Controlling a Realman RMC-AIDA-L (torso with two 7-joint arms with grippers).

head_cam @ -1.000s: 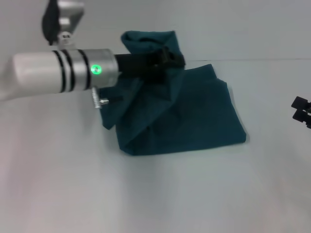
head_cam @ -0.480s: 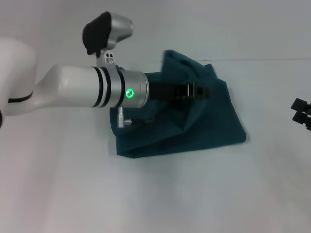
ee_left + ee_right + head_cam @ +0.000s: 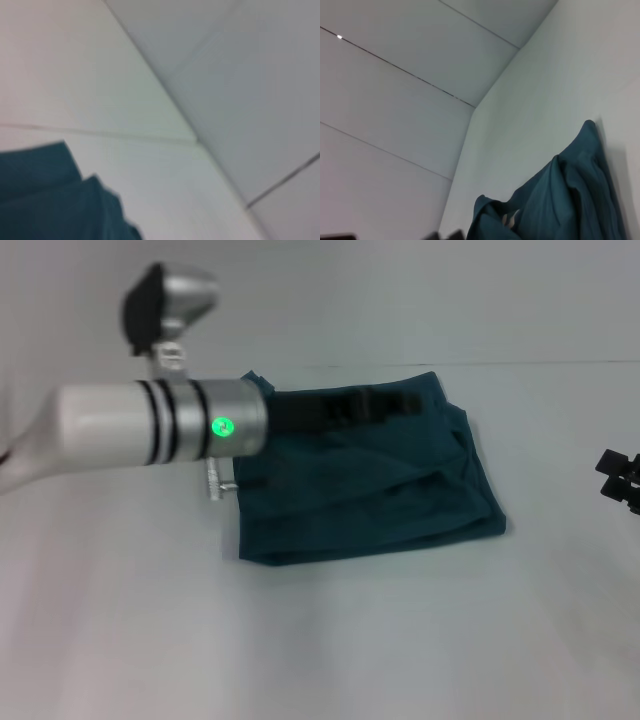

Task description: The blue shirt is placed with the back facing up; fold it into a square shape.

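The blue shirt [image 3: 380, 485] lies on the white table as a flat, roughly square folded bundle with a few creases. My left arm reaches in from the left, and my left gripper [image 3: 398, 403] hovers well above the shirt's far edge. The dark gripper blends into the dark cloth. A corner of the shirt [image 3: 50, 200] shows in the left wrist view, and rumpled folds of the shirt [image 3: 560, 200] show in the right wrist view. My right gripper [image 3: 620, 478] is parked at the right edge of the head view, well clear of the shirt.
The white table [image 3: 330, 640] runs all around the shirt. A white wall [image 3: 450, 300] rises just behind the shirt's far edge.
The raised flap of shirt held up by the left gripper has been carried over to the right and now lies flat. The left arm has drawn back leftward. The right arm has not moved.
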